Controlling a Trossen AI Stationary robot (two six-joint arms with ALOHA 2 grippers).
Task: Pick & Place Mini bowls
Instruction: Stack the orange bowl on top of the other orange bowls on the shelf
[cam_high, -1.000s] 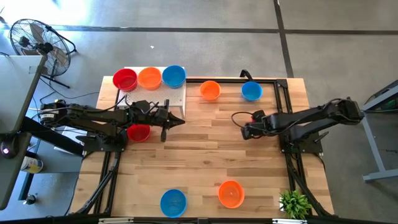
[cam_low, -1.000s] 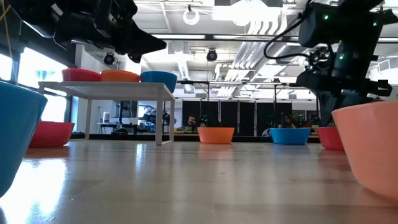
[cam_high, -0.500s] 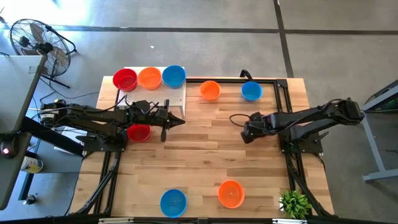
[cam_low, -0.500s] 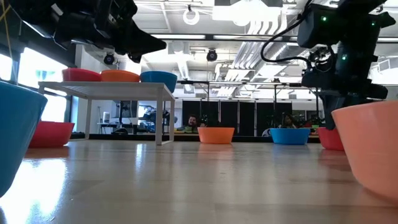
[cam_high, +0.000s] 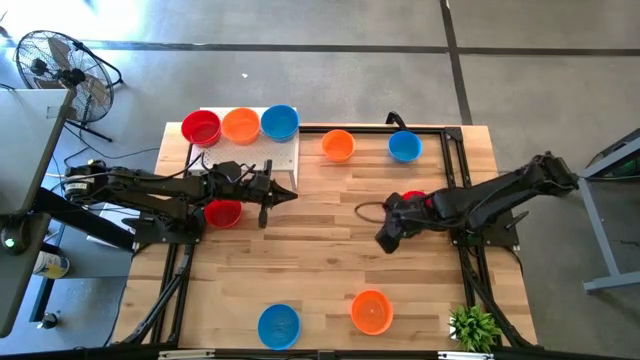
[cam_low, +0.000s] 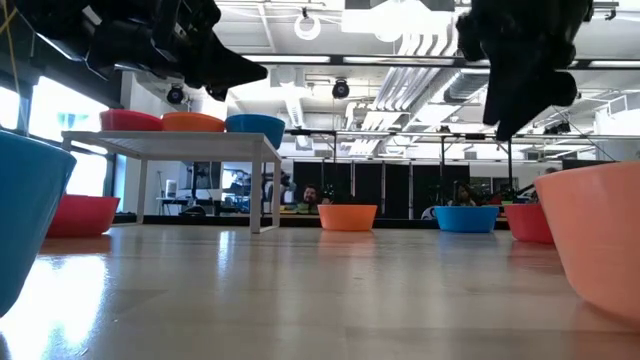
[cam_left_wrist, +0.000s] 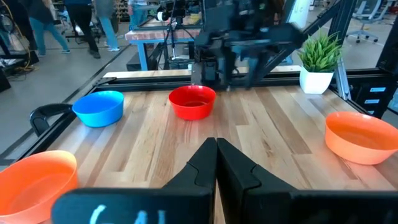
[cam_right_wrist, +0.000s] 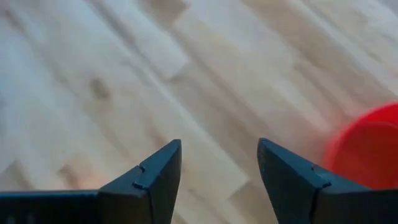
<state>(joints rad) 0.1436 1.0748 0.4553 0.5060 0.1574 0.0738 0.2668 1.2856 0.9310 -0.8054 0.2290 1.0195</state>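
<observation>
I see my right gripper (cam_high: 385, 240) over bare wood near the middle of the table (cam_high: 320, 280), its jaws about half open with nothing between them. The red bowl (cam_high: 415, 199) closest to it sits on the table just behind the gripper, under the right arm, apart from the fingers; in the right wrist view it shows off to one side of the open fingers (cam_right_wrist: 158, 171), not between them. My left gripper (cam_high: 268, 200) is clenched shut and empty, hanging near the corner of the white board (cam_high: 285, 158). Another red bowl (cam_high: 222, 213) lies on the table beneath the left arm. Three bowls, red (cam_high: 201, 128), orange (cam_high: 240, 125) and blue (cam_high: 279, 122), stand in a row on the board. An orange bowl (cam_high: 338, 145) and a blue bowl (cam_high: 404, 146) sit at the far edge, and a blue bowl (cam_high: 278, 326) and an orange bowl (cam_high: 371, 311) at the near edge.
</observation>
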